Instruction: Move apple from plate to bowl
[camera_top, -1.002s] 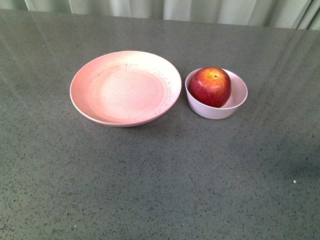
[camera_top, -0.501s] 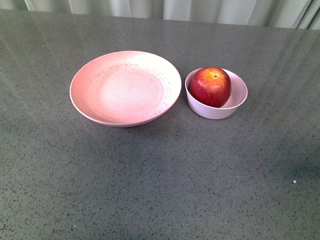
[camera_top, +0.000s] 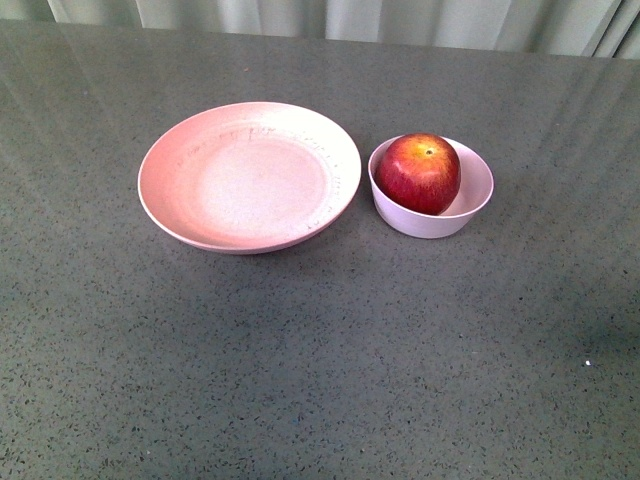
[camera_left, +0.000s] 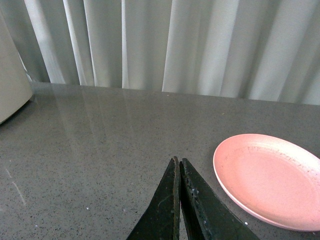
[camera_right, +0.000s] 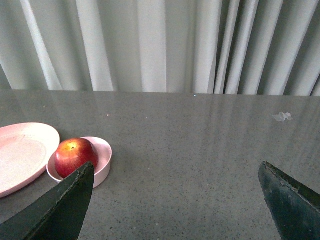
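The left gripper (camera_left: 178, 165) shows two black tapered fingers (camera_left: 162, 210) pressed together at their tips, clenched on nothing, above the speckled grey stone bench (camera_left: 90, 145). The wide, shallow, round salmon-pink plate (camera_left: 270, 182) lies on the bench off to one side of these fingers, well clear of them, and holds nothing. The right gripper (camera_right: 177, 172) has its dark fingers (camera_right: 60, 210) spread wide apart — released, with bare bench between them. Beyond one of these fingers, close to its tip in the wrist view, sits the small, deep, pale pink-white bowl (camera_right: 102, 162), and the round dark-red apple (camera_right: 75, 156) with a yellow-orange patch around its stem dimple rests inside it, rising above the rim. In the front view neither arm appears; the bowl (camera_top: 470, 205) stands just beside the plate (camera_top: 170, 190), apparently not touching, the apple (camera_top: 418, 173) leaning toward the plate side of the bowl. Pale pleated curtains (camera_right: 165, 45) hang behind the bench's far edge — visible in every view.
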